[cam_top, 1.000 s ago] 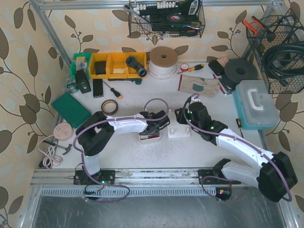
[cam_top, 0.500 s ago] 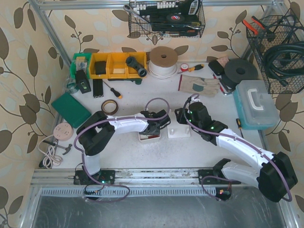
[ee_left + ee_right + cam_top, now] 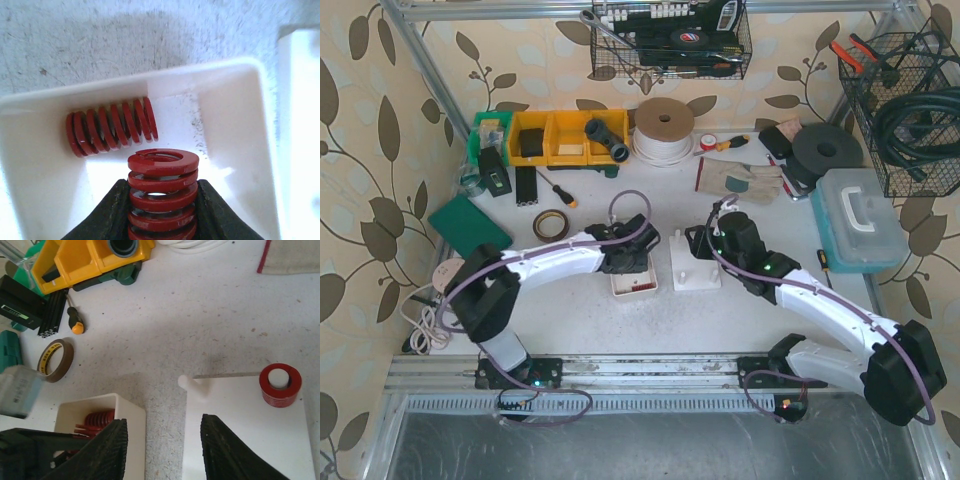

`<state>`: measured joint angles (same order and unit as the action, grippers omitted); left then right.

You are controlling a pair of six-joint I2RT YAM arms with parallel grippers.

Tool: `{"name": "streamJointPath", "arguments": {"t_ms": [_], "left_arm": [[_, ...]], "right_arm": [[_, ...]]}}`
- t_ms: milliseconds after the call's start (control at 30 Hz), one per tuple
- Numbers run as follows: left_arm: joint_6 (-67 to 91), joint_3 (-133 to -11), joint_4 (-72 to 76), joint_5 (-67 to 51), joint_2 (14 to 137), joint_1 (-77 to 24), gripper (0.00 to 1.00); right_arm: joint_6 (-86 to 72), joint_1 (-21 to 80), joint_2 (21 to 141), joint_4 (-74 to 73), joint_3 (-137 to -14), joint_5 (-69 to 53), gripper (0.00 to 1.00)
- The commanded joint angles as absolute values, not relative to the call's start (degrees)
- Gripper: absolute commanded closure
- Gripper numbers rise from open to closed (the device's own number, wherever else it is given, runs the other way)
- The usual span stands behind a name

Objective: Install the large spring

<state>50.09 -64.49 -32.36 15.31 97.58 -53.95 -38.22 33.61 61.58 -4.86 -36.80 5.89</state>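
My left gripper point(image 3: 162, 186) is shut on the large spring point(image 3: 162, 197), a wide red coil held upright between the black fingers point(image 3: 111, 210) over the white tray point(image 3: 210, 72). A second, narrower red spring point(image 3: 111, 132) lies on its side in that tray. In the top view the left gripper point(image 3: 628, 262) hangs over the tray point(image 3: 634, 287), left of the white base plate point(image 3: 697, 276). My right gripper point(image 3: 164, 427) stands open above the plate's left edge, near a bare white peg point(image 3: 192, 383). A short red spring point(image 3: 280, 385) sits on another peg.
A tape roll point(image 3: 55, 360), a screwdriver point(image 3: 74, 320) and yellow bins point(image 3: 85, 260) lie beyond the tray. Work gloves point(image 3: 740, 180), a black disc point(image 3: 827, 150) and a pale blue toolbox point(image 3: 858, 218) stand at the right. A green case point(image 3: 468, 228) lies at the left.
The left gripper has closed on the large spring in the tray and lifted it a little. The right gripper has barely moved.
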Motion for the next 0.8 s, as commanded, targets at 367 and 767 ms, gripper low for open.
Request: {"name": "streamJointPath", "arguments": {"t_ms": [367, 767], "left_arm": [[58.2, -58.1, -24.9, -3.7, 80.1, -46.9, 1.00], [55.2, -62.9, -33.6, -2.2, 92.3, -47.4, 1.00]], "right_arm": [[-40.9, 31.9, 64.1, -2.3, -41.9, -12.7, 0.65], [-41.2, 31.5, 67.6, -7.7, -43.2, -11.9, 0.69]]}}
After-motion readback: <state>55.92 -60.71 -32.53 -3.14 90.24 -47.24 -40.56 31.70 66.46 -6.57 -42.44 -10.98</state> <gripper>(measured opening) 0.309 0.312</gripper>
